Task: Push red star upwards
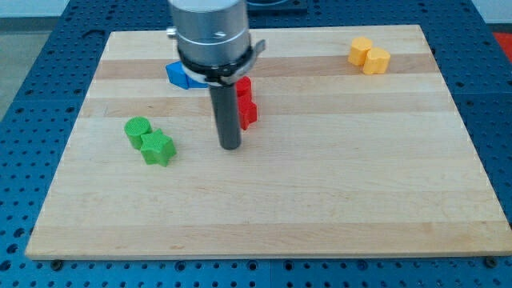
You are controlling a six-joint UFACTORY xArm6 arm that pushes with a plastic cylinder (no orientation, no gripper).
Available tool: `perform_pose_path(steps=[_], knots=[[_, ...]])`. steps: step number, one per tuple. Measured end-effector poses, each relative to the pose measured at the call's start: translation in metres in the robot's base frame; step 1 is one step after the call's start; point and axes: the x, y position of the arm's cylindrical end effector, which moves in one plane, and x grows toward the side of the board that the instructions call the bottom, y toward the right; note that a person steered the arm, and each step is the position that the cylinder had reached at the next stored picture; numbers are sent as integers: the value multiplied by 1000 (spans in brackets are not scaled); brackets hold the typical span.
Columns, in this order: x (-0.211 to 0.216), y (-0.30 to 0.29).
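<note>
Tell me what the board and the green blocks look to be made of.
The board looks like pale wood, glued from lengthwise strips: grain lines and strip seams show, with a low satin sheen. The green blocks look like moulded or printed plastic: flat saturated colour, matte, crisp edges. My tip stands to their right, beside the red blocks.

Grey cylindrical arm head entering from the view's top, left of centre, straight dark rod hanging vertical beneath it, my tip [230, 146] down on the surface near the view's middle, rod upright, untilted
</note>
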Motion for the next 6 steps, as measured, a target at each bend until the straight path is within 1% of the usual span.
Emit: perform_pose_path(steps=[1,4,6], knots=[[-9,15],[-48,20],[-56,25]])
